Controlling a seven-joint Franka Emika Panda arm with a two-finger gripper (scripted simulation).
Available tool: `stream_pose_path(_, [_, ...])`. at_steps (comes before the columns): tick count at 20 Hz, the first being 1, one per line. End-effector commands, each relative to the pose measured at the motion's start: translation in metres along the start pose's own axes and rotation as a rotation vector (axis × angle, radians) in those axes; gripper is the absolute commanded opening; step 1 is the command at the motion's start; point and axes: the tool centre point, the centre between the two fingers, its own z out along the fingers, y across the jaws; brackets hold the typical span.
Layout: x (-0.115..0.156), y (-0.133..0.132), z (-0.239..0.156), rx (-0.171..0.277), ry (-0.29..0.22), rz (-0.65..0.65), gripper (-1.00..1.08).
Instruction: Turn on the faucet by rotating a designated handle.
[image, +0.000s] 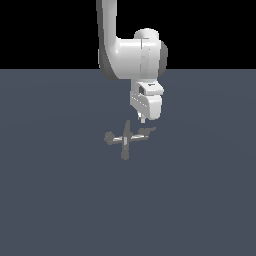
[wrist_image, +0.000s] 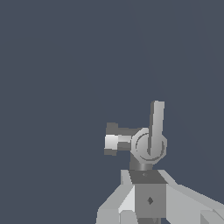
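Observation:
The faucet (image: 125, 139) is a small grey-tan cross on the dark floor, with an upright spout in its middle. The handle (image: 148, 131), ending in a thin straight lever bar, sits at the end of the arm toward the exterior view's right. A rounder knob (image: 108, 137) ends the opposite arm. My gripper (image: 141, 119) hangs just above the arm between spout and handle, its fingers together with nothing between them. In the wrist view the handle's lever bar (wrist_image: 156, 122) stands on a round disc just beyond my gripper (wrist_image: 148, 179).
The white arm (image: 132, 55) comes down from above, behind the faucet. A flat dark blue-grey floor (image: 200, 200) spreads all around the fixture.

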Motion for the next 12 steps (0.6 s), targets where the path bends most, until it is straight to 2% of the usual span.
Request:
stream_pose_path(1, [0.011,-0.007,0.012,0.001,0.002,0.04,-1.0])
stream_pose_path(12, [0.037,-0.019,0.037,0.0,0.002,0.127,-1.0])
